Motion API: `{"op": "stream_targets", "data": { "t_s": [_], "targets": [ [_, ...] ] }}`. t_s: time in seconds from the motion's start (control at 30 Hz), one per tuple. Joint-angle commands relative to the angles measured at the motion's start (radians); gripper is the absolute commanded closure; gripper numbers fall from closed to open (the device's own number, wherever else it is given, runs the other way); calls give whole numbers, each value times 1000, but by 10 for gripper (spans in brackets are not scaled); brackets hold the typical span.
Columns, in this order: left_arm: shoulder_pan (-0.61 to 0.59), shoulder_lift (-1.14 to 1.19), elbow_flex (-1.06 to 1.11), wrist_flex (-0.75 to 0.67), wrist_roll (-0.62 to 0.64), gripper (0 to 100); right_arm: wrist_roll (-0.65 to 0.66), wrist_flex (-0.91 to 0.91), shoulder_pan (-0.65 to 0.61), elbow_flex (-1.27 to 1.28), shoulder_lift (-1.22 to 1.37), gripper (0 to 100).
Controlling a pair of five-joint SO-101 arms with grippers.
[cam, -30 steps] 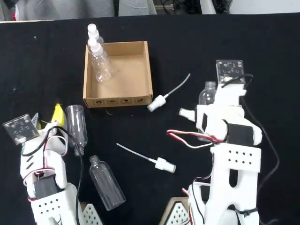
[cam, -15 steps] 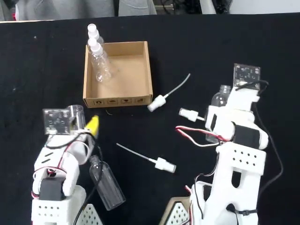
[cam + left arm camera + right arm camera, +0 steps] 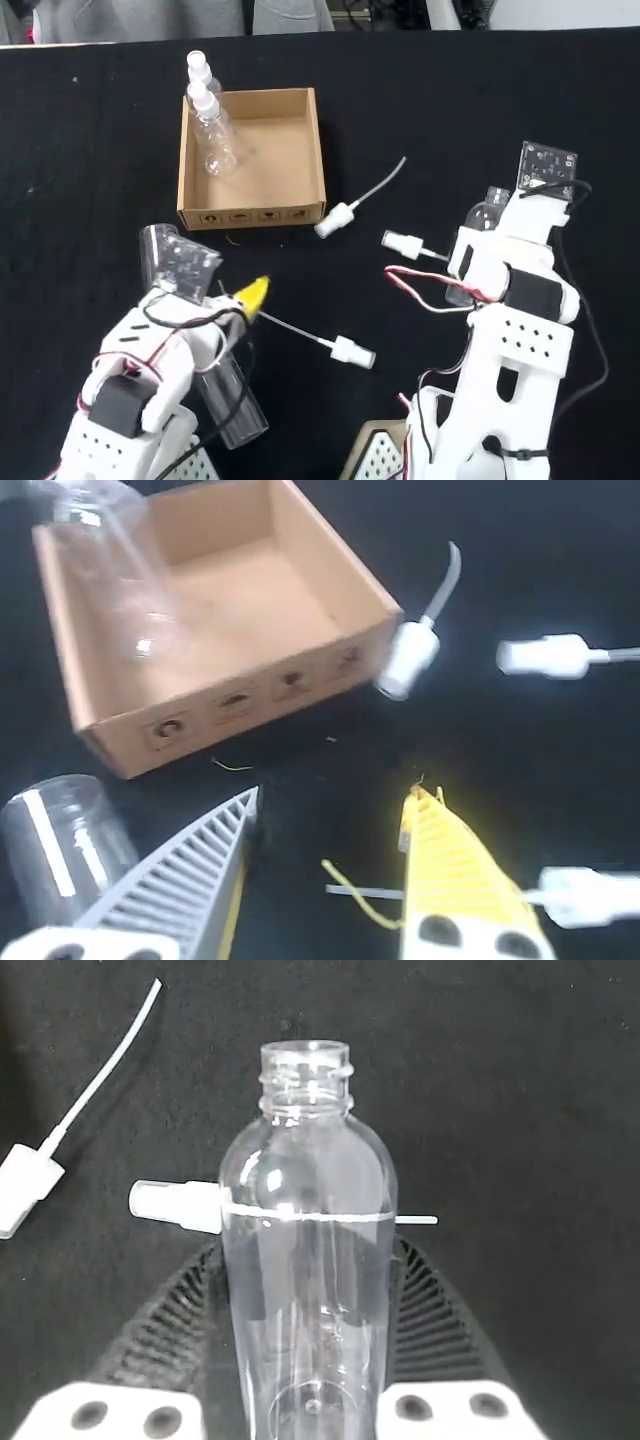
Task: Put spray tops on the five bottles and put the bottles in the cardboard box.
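From above, the right jaws are squeezed on the held bottle [image 3: 491,212], which has no top. The arm covers most of it. The left jaws are spread apart with nothing in them. A loose spray top [image 3: 350,351] lies on the black table [image 3: 100,150] just past the yellow jaw, and its thin tube runs back to that jaw's tip. An open bottle [image 3: 232,405] lies half under the left arm. Far ahead of the left jaws is the cardboard box [image 3: 318,160]. A capped bottle [image 3: 213,135] leans in its corner. I cannot tell if the far capped bottle [image 3: 199,68] is inside or behind.

From the left wrist, the jaws gape wide. An edge bottle [image 3: 55,835] lies just outside the grey jaw, cut off. The loose spray top [image 3: 590,895] sits just outside the yellow jaw, cut off too.

From the right wrist, the jaws hug the held bottle [image 3: 305,1240] low on its body, its bottom showing through. Its open neck [image 3: 305,1065] points away from them. Beyond it lies another spray top [image 3: 175,1205].

The bottles look light, thin and smooth, so I think they can slip or dent; the middle of the body is the best place to hold. The spray tops look tiny with bendy tubes, so grab the fat white head.
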Motion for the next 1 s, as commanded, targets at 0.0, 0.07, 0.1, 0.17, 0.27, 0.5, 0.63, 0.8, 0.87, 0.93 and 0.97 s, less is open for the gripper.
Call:
{"op": "stream_targets", "data": {
  "t_s": [0.0, 0.07, 0.1, 0.17, 0.27, 0.5, 0.63, 0.8, 0.87, 0.93, 0.97],
  "targets": [
    [104, 140, -143, 2, -14, 780, -8, -31, 69, -8, -41, 943],
    [150, 235, -194, -3, -14, 780, -8, -31, 87, -8, -41, 943],
    [170, 282, -217, -6, -15, 779, -8, -31, 97, -8, -41, 943],
    [211, 379, -266, -8, -40, 779, -8, -31, 112, -8, -41, 943],
    [271, 509, -332, -8, -87, 779, -8, -31, 135, -8, -41, 943],
    [352, 744, -461, -8, -146, 779, -8, -31, 155, -8, -41, 943],
    [400, 848, -515, -8, -172, 779, -8, -31, 155, -8, -41, 943],
    [447, 961, -561, -31, -180, 779, -8, -29, 155, -8, -41, 943],
    [456, 1000, -564, -68, -181, 780, -8, -28, 155, -8, -41, 943],
    [463, 1034, -564, -107, -181, 781, -3, -26, 155, -8, -41, 943],
    [464, 1049, -564, -123, -181, 783, -2, -25, 155, -8, -41, 943]
  ]
}}
